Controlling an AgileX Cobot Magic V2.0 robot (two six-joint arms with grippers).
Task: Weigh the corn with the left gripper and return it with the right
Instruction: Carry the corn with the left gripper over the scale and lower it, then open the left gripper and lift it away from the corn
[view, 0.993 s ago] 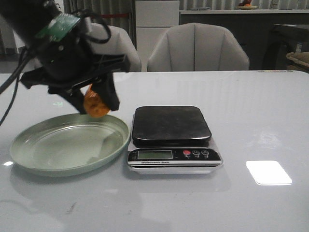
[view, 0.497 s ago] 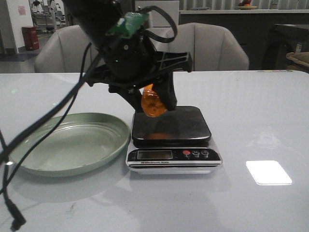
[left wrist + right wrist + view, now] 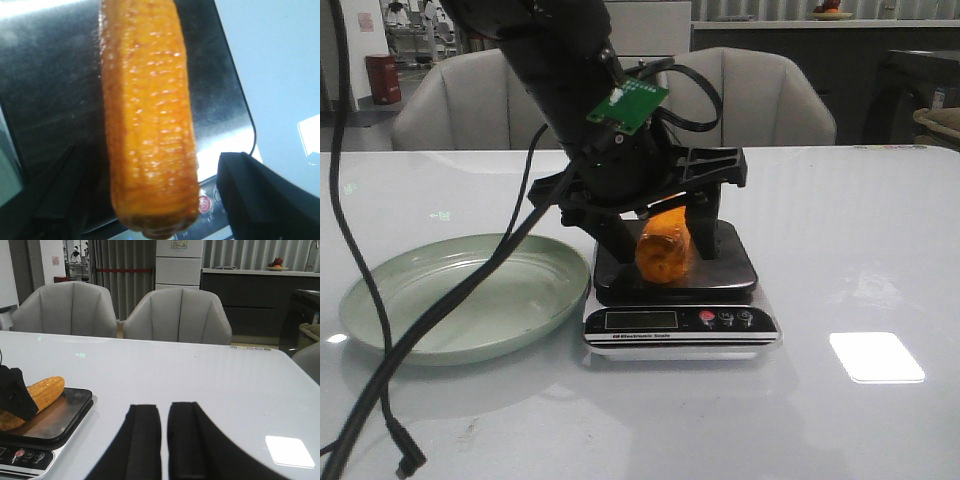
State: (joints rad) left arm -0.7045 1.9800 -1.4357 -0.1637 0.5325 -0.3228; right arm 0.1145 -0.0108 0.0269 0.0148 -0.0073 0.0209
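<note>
**A:** Lowering it now? The left gripper (image 3: 655,235) is opening its fingers around the corn (image 3: 663,254), right over the dark pan of the scale (image 3: 675,262). From the right wrist view the cob looks like it's lying on the pan, or just above it; can't tell which.

**B:** Then I'd set it flat and centred, lengthwise, so it can't roll off toward the plate (image 3: 420,320). Let go fully and back clear, or the reading's junk. The right gripper (image 3: 164,440) is well off to the side, fingers nearly together, holding nothing.
</note>
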